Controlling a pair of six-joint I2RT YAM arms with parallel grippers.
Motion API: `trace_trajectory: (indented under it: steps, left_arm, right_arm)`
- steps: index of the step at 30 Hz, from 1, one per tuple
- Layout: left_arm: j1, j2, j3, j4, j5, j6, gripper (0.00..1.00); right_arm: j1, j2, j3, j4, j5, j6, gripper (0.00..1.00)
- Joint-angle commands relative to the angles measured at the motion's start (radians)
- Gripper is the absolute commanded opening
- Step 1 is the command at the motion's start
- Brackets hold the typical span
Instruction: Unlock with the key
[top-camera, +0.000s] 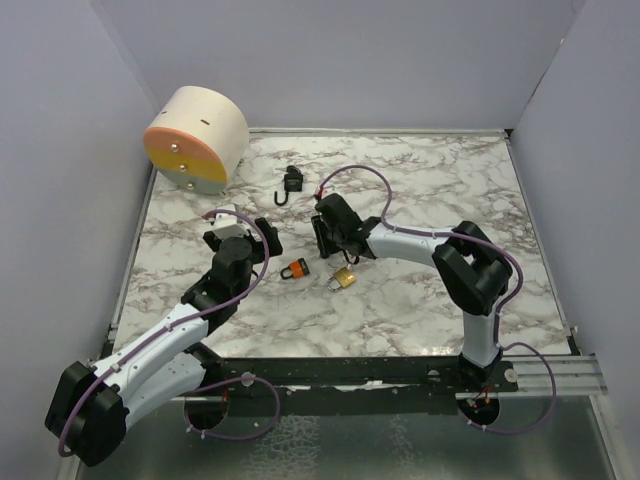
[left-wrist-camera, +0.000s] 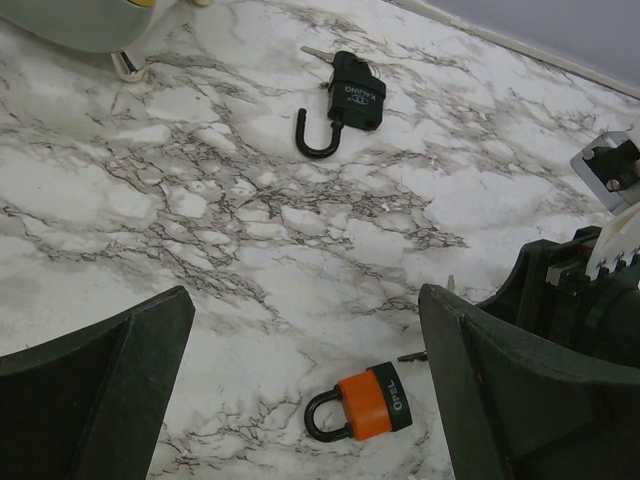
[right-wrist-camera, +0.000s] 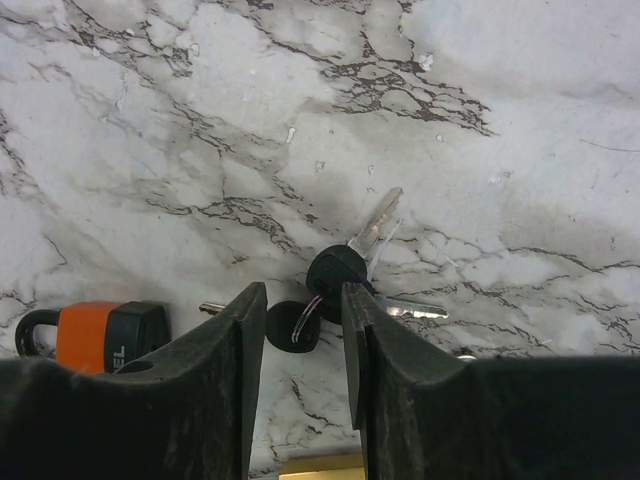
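An orange padlock (top-camera: 294, 268) lies shut on the marble, seen between my left fingers in the left wrist view (left-wrist-camera: 370, 402) and at the left of the right wrist view (right-wrist-camera: 100, 335). A bunch of keys with black heads (right-wrist-camera: 335, 270) lies on the table just right of it. My right gripper (right-wrist-camera: 297, 300) is low over the keys, narrowly open, with one black key head between its fingers; in the top view (top-camera: 325, 238) it hides the keys. My left gripper (left-wrist-camera: 305, 300) is wide open and empty above the orange padlock, left of it in the top view (top-camera: 245, 240).
A brass padlock (top-camera: 343, 278) lies just right of the orange one, its edge showing in the right wrist view (right-wrist-camera: 320, 465). A black padlock (top-camera: 291, 183) with its shackle open and a key in it lies farther back (left-wrist-camera: 350, 95). A round cream box (top-camera: 195, 138) stands at the back left.
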Motion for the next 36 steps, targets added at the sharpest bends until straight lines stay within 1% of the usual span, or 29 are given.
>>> trace_trajectory:
  steps: [1, 6, 7, 8, 11, 12, 15, 20, 24, 28, 36]
  left_arm:
    - [0.006, -0.010, -0.009, 0.005, -0.031, 0.006, 0.98]
    - [0.005, -0.007, -0.012, 0.008, -0.030, 0.006, 0.98]
    - [0.006, -0.005, -0.011, 0.009, -0.030, 0.006, 0.98]
    - [0.006, -0.004, -0.011, 0.009, -0.030, 0.006, 0.98]
    - [0.006, -0.001, -0.010, 0.009, -0.027, 0.006, 0.98]
    - [0.006, -0.002, -0.010, 0.009, -0.027, 0.005, 0.98]
    - [0.006, 0.002, -0.011, 0.012, -0.027, 0.007, 0.98]
    - [0.006, 0.018, -0.004, 0.026, -0.005, 0.008, 0.98]
    - [0.006, 0.047, -0.005, 0.076, 0.047, 0.020, 0.98]
    - [0.006, 0.086, -0.003, 0.119, 0.097, 0.021, 0.98]
    - [0.005, 0.189, -0.005, 0.283, 0.297, 0.088, 0.97]
  right_arm:
    - [0.008, 0.033, 0.033, -0.035, 0.023, 0.021, 0.35]
    - [0.007, 0.039, 0.043, -0.055, 0.016, 0.032, 0.33]
    - [0.008, 0.040, 0.043, -0.058, 0.014, 0.033, 0.29]
    - [0.008, 0.042, 0.047, -0.063, 0.015, 0.035, 0.28]
    - [0.008, 0.050, 0.052, -0.075, 0.012, 0.042, 0.17]
    - [0.008, 0.053, 0.055, -0.081, 0.011, 0.043, 0.15]
    - [0.008, 0.058, 0.063, -0.094, 0.010, 0.047, 0.13]
    - [0.007, 0.042, 0.065, -0.092, 0.031, 0.050, 0.02]
    - [0.005, -0.048, 0.023, -0.027, 0.041, 0.047, 0.01]
    - [0.004, -0.105, 0.020, -0.010, 0.038, 0.047, 0.01]
    - [-0.026, -0.227, -0.003, 0.017, 0.005, 0.062, 0.01]
